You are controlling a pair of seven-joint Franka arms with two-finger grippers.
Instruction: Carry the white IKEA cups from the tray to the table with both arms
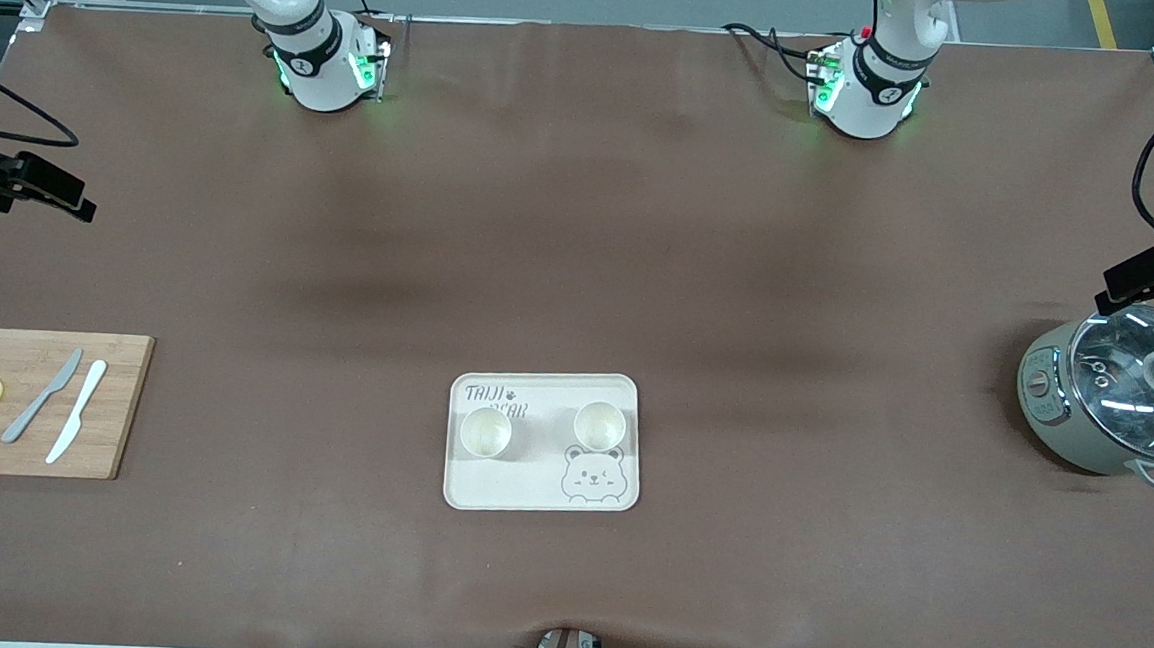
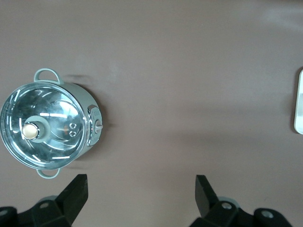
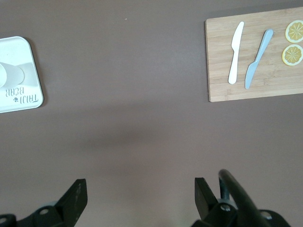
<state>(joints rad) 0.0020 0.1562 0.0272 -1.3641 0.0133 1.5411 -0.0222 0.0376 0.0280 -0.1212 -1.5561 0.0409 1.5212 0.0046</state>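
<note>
Two white IKEA cups stand upright on the cream bear tray (image 1: 536, 497), which lies nearer the front camera at mid-table. One cup (image 1: 485, 432) is toward the right arm's end, the other (image 1: 599, 426) toward the left arm's end. The arms' bases and grippers show in the front view. My left gripper (image 2: 141, 184) is open and empty, high over bare table between the pot and the tray's edge (image 2: 299, 101). My right gripper (image 3: 140, 185) is open and empty, high over bare table between the tray (image 3: 21, 97) and the cutting board. One cup (image 3: 9, 74) shows partly in the right wrist view.
A pale green pot with a glass lid (image 1: 1123, 403) stands at the left arm's end and also shows in the left wrist view (image 2: 47, 125). A bamboo cutting board (image 1: 116, 406) with two knives and two lemon slices lies at the right arm's end, also seen from the right wrist (image 3: 218, 71).
</note>
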